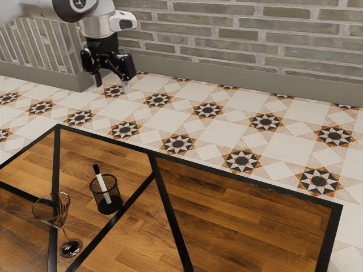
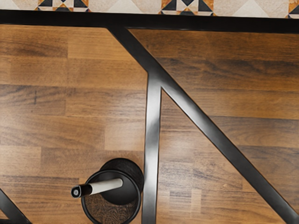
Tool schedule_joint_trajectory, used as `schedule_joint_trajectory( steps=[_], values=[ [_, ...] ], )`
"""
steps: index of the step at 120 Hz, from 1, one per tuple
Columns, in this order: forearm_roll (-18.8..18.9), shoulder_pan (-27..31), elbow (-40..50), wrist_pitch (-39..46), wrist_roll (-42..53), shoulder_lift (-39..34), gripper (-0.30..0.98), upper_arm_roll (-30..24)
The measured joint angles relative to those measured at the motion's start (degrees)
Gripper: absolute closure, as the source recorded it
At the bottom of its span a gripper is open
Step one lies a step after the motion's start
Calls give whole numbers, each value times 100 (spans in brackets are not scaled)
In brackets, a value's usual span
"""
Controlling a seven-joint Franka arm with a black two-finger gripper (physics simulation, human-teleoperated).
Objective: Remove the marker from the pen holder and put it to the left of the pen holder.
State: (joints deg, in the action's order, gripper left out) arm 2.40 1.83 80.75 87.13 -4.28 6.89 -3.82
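Count of items: table, 1 [image 1: 244, 224]; pen holder, 1 [image 1: 115, 199]; marker, 1 [image 1: 101, 183]; stemmed glass, 1 [image 1: 71, 249]; gripper, 1 [image 1: 112, 86], with 2 fingers.

Gripper: raised well above table level. The 2 fingers stand wide apart with nothing between them; nothing held. Marker and pen holder both untouched.

Marker: inside the pen holder, tilted, lower end down in the cup and black upper end projecting past the rim. White barrel. In the exterior view it leans toward the view's left. Only 1 marker counted in the holder.

Pen holder: black mesh, round, upright on the wood. Located toward the table corner at the exterior view's left, inward from the far edge. Its base is just beside 1 diagonal black strip of the tabletop.

Glass: clear, wide bowl on a thin stem, dark-looking foot on the wood. Apart from the pen holder, farther in from the table's far edge. In the exterior view its bowl overlaps a black strip.

Table: wooden panels divided by black strips, black border; 2 corners visible in the exterior view. Patterned tile floor [image 1: 187, 122] beyond the far edge; brick wall [image 1: 244, 42] behind.
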Motion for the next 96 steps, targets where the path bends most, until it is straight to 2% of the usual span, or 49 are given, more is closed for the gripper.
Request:
schedule_joint_trajectory(
  steps=[32,52,85,96],
  values=[
    [-58,1,35,17,-72,390,0,98],
    [-541,12,1658,788,-102,-48,0,268],
    [-873,4,2388,1889,-244,385,0,416],
    [-1038,-4,2403,2011,-243,384,0,844]
  ],
)
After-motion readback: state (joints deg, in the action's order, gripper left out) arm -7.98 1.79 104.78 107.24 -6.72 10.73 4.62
